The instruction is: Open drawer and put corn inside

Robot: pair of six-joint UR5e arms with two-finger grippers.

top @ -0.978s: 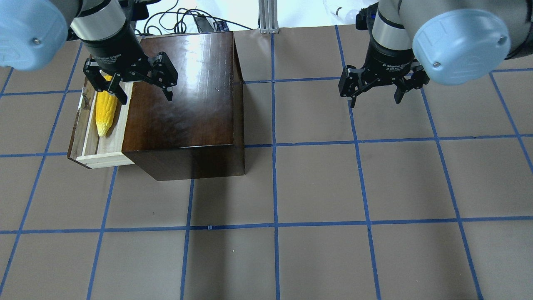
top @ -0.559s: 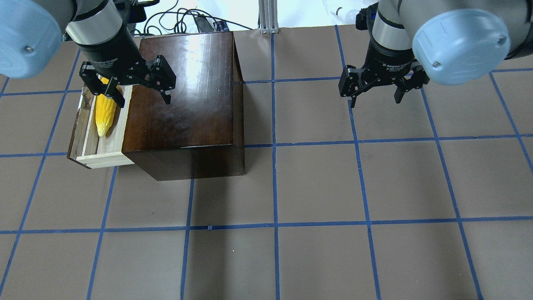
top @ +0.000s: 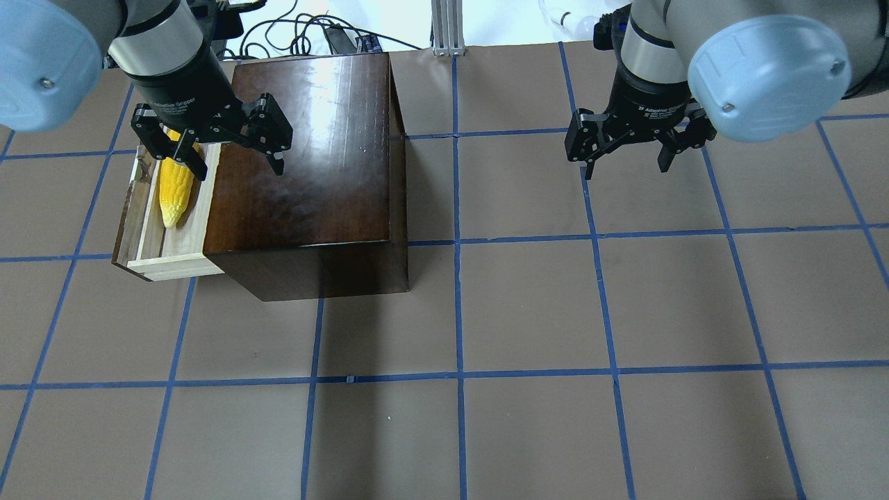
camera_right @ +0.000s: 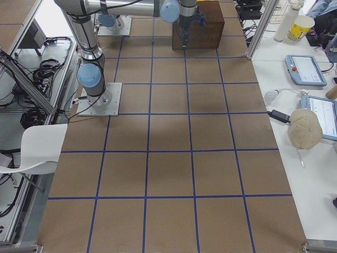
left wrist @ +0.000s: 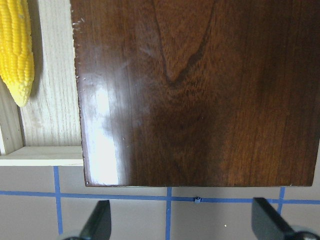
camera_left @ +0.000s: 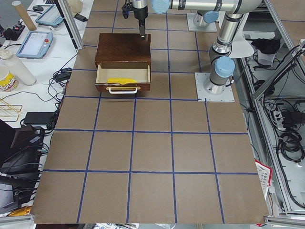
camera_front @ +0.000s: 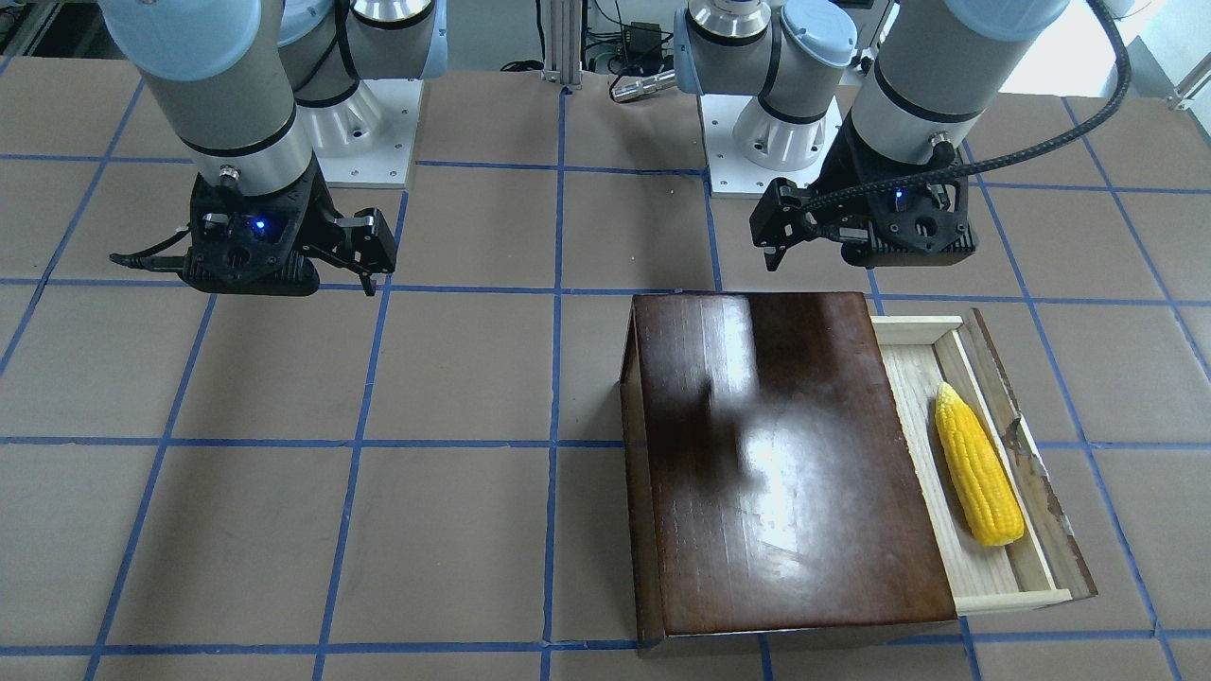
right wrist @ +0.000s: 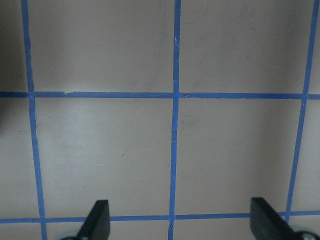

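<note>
The dark brown box [top: 305, 153] stands with its drawer [top: 149, 232] pulled out. The yellow corn [top: 173, 191] lies loose in the drawer, and also shows in the front view [camera_front: 979, 468] and the left wrist view [left wrist: 17, 50]. My left gripper [top: 239, 167] is open and empty. It hovers above the box top and the drawer's end nearest the robot base, clear of the corn. My right gripper [top: 625, 169] is open and empty, hovering over bare table far from the box; its wrist view [right wrist: 177, 222] shows only the mat.
The table is a brown mat with a blue tape grid [top: 458, 375]. Cables [top: 298, 31] and a metal post [top: 448, 28] lie beyond the box's far side. The drawer's handle [camera_left: 123, 89] faces the table's left end.
My left gripper has barely moved, still open. The corn stays in the drawer. The right arm has not moved.
</note>
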